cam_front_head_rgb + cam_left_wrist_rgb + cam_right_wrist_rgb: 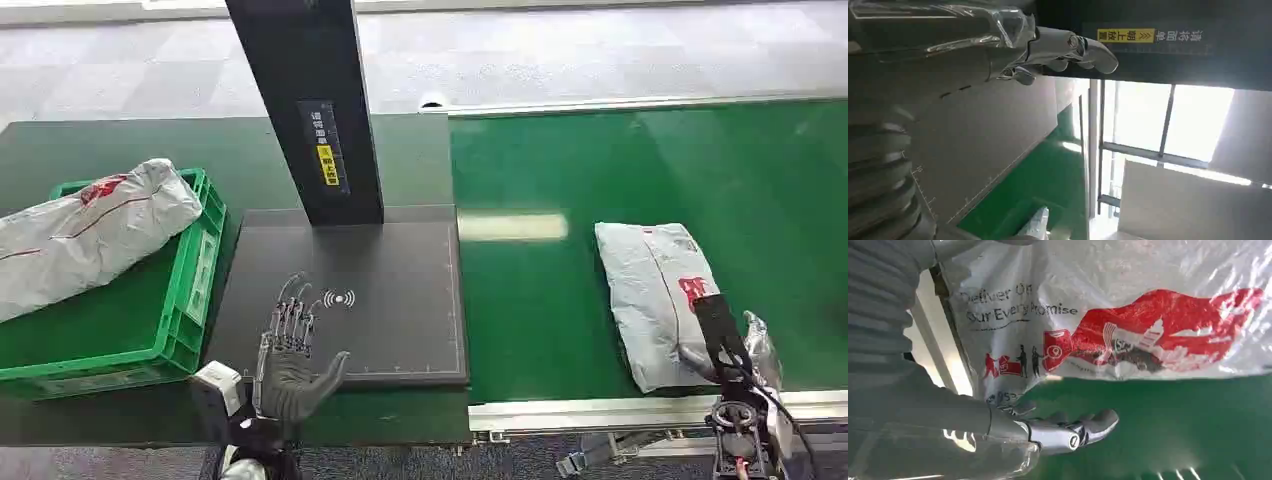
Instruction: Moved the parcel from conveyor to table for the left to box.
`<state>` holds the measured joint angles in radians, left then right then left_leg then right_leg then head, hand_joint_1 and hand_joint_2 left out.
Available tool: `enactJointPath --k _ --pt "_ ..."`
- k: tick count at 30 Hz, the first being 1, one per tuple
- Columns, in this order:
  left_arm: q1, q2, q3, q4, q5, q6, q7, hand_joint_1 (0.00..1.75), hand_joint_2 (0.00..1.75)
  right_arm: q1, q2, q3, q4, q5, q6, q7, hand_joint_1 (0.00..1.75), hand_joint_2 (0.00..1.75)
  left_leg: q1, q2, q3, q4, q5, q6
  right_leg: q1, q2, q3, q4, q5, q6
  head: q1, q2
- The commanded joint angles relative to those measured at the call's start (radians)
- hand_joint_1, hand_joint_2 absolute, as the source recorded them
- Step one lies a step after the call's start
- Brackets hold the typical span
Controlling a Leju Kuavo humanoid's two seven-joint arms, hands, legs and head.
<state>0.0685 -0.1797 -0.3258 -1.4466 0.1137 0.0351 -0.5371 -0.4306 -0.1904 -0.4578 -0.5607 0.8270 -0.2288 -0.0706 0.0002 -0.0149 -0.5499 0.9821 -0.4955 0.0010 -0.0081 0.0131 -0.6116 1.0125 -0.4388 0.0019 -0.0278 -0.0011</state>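
Observation:
A grey plastic parcel (655, 290) with red print lies on the green conveyor belt (560, 310) at the right. My right hand (722, 345) is at its near right corner, fingers stretched out beside the bag. In the right wrist view the parcel (1128, 315) hangs close beside my right hand (1063, 432), with a strip of green belt (1173, 425) between them and the fingers extended. My left hand (295, 355) hovers open over the near edge of the black scanning table (400, 300), fingers spread. The left wrist view shows my left hand (1068, 50) holding nothing.
A green crate (205, 260) at the left holds another grey parcel (90, 235) lying across its rim. A black post (310, 100) with a yellow label rises from the back of the scanning table. The conveyor's metal edge (600, 410) runs along the front.

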Motion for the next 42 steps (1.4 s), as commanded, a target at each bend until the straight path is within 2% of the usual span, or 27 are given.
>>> enactJointPath --k 1,11,14,16,18,19,20,21,23,26,27,30,31,33,35,37,42 --pt "-0.011 0.002 0.019 0.035 -0.001 0.001 0.005 0.00 1.75 -0.088 -0.015 -0.037 0.207 0.000 0.108 0.011 1.75 1.75 0.001 0.002 0.003 -0.001 -0.001 -0.001 0.001 0.000 0.003 -0.002 0.000 0.000 0.000 0.000" --pt "-0.020 -0.001 0.023 0.034 -0.004 0.007 0.008 0.00 1.75 -0.106 -0.007 -0.018 0.186 0.012 0.111 -0.007 1.75 1.75 0.001 0.003 0.003 -0.001 0.000 -0.001 0.001 0.000 0.003 -0.002 0.000 0.000 0.000 0.000" --pt "-0.014 -0.005 0.032 0.023 -0.006 0.016 0.011 0.00 1.75 -0.123 0.012 -0.010 0.125 0.008 0.040 -0.067 1.75 1.75 0.000 0.002 0.002 -0.001 0.000 -0.001 0.000 0.001 0.001 -0.001 0.000 0.000 0.000 0.000" --pt "-0.004 -0.012 0.044 0.006 -0.011 0.027 0.015 0.00 1.75 -0.108 0.055 0.025 -0.041 0.003 -0.034 -0.137 1.75 1.75 0.000 0.006 0.004 -0.001 -0.001 -0.001 0.001 0.003 0.003 -0.002 0.000 0.000 0.000 0.000" --pt "0.004 -0.008 0.049 -0.008 -0.016 0.034 0.017 0.00 1.75 -0.046 0.105 0.102 -0.311 -0.009 -0.037 -0.135 1.75 1.75 -0.001 0.007 0.001 0.000 -0.001 -0.001 0.000 0.005 -0.001 0.001 0.001 0.000 0.000 0.000" --pt "0.009 -0.006 0.053 -0.010 -0.016 0.036 0.018 0.00 1.75 -0.006 0.124 0.162 -0.456 0.030 -0.079 -0.126 1.75 1.75 -0.001 0.006 0.000 0.000 -0.001 -0.001 -0.001 0.005 -0.001 0.001 0.001 0.000 0.000 0.000" --pt "0.013 -0.006 0.058 -0.014 -0.016 0.037 0.018 0.00 1.75 0.035 0.143 0.212 -0.594 0.049 -0.051 -0.029 1.75 1.75 -0.001 0.006 -0.001 -0.001 0.000 -0.001 -0.001 0.004 -0.001 0.001 0.001 0.000 0.000 0.000" --pt "0.017 -0.008 0.060 -0.015 -0.018 0.039 0.017 0.00 1.75 0.064 0.144 0.263 -0.676 0.074 -0.082 -0.046 1.75 1.75 0.000 0.010 0.001 -0.001 -0.002 -0.002 0.000 0.007 0.000 0.000 0.001 -0.001 0.000 0.000" --pt "0.033 -0.006 0.062 -0.026 -0.024 0.043 0.012 0.00 1.75 0.131 0.168 0.352 -0.843 0.074 -0.070 -0.033 1.75 1.75 -0.001 0.004 0.000 -0.001 0.000 -0.001 0.000 0.003 -0.002 0.001 0.000 0.000 0.000 0.000" --pt "0.035 -0.006 0.059 -0.020 -0.030 0.043 0.006 0.00 1.75 0.172 0.182 0.438 -0.925 0.043 -0.041 -0.070 1.75 1.75 0.000 0.003 0.000 -0.001 0.000 -0.001 0.000 0.003 -0.001 0.001 0.000 0.000 0.000 0.000" --pt "0.033 -0.012 0.060 -0.013 -0.033 0.043 0.003 0.00 1.75 0.179 0.183 0.476 -0.934 0.013 0.014 -0.081 1.75 1.75 0.001 0.007 0.004 -0.002 -0.002 -0.002 0.001 0.004 0.002 -0.001 -0.001 -0.001 0.000 0.000" --pt "0.022 -0.021 0.053 -0.001 -0.035 0.040 0.002 0.00 1.75 0.184 0.197 0.522 -0.916 0.012 0.024 -0.083 1.75 1.75 0.000 0.005 0.001 -0.002 -0.001 -0.001 0.001 0.003 0.000 0.000 -0.001 -0.001 0.000 0.000" --pt "0.015 -0.018 0.050 0.005 -0.037 0.040 0.002 0.00 1.75 0.178 0.193 0.560 -0.896 -0.052 0.115 -0.116 1.75 1.75 0.001 0.005 0.001 -0.001 -0.001 -0.001 0.002 0.004 0.000 0.000 0.000 -0.001 0.000 0.000" --pt "-0.009 -0.019 0.044 0.021 -0.040 0.029 0.006 0.00 1.75 0.153 0.227 0.686 -0.778 -0.085 0.200 -0.141 1.75 1.75 0.001 0.006 0.001 -0.002 0.000 -0.001 0.002 0.004 0.000 0.000 0.000 -0.001 0.000 0.000" --pt "-0.018 -0.028 0.048 0.022 -0.046 0.021 0.017 0.00 1.75 0.141 0.249 0.765 -0.696 -0.102 0.156 -0.146 1.75 1.75 0.002 0.009 0.003 -0.003 0.000 -0.002 0.002 0.006 0.001 -0.002 0.001 -0.001 0.000 0.000" --pt "-0.032 -0.026 0.038 0.033 -0.050 0.013 0.022 0.00 1.75 0.146 0.269 0.837 -0.653 -0.143 0.174 -0.161 1.75 1.75 0.001 0.007 0.002 -0.002 0.000 -0.001 0.002 0.005 0.001 -0.001 0.001 -0.001 0.000 0.000" --pt "-0.054 -0.011 0.030 0.056 -0.046 0.016 0.028 0.00 1.75 0.164 0.306 0.917 -0.667 -0.165 0.189 -0.145 1.75 1.75 0.001 0.005 0.004 -0.003 0.000 -0.002 0.002 0.003 0.002 -0.001 0.000 -0.001 0.000 0.000"
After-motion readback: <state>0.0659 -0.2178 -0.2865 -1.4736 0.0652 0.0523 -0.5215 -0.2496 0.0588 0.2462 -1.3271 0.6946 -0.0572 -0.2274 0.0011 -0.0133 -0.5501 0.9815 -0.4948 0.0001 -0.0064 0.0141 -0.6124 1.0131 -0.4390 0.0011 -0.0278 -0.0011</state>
